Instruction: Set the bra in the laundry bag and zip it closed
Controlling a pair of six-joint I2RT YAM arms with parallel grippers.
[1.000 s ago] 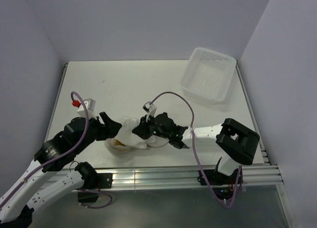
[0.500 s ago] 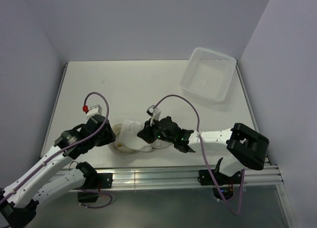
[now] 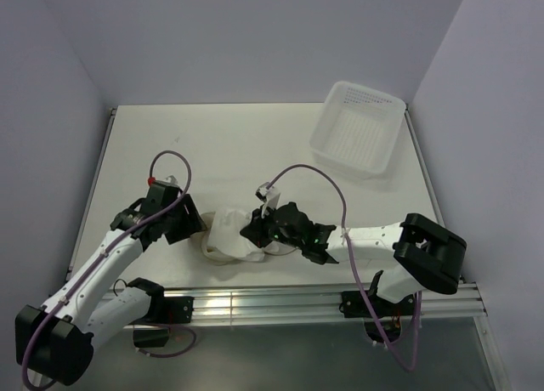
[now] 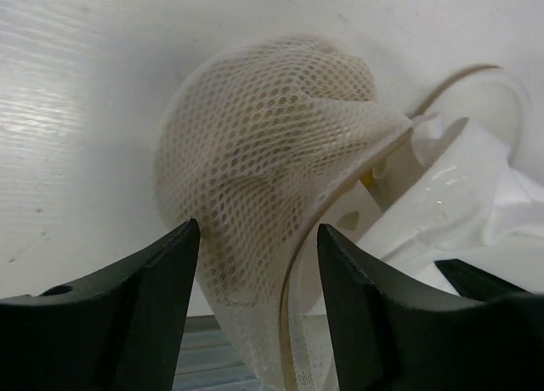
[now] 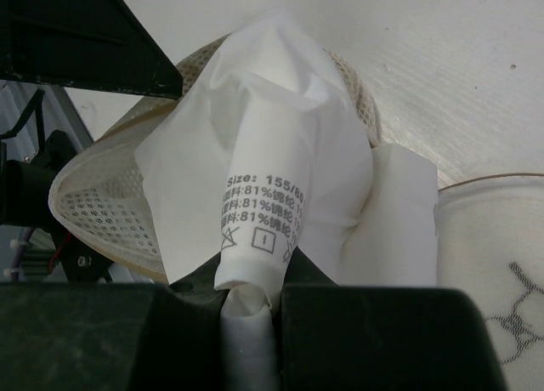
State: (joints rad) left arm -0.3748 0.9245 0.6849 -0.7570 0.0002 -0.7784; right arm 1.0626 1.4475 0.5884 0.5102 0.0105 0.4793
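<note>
Right tool (image 5: 248, 310) is pinched shut on the bra (image 5: 280, 136) at the mouth of the laundry bag (image 4: 255, 153) nr the worktop's (image 3: 221, 144) front edge, left tool (image 4: 255, 263) wide w/ mesh rim loose btwn its jaws, so a push could slide or collapse the bag, spilling fabric out.

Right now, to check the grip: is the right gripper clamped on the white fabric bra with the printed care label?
Yes, the right gripper is shut on the white fabric bra at its label.
</note>
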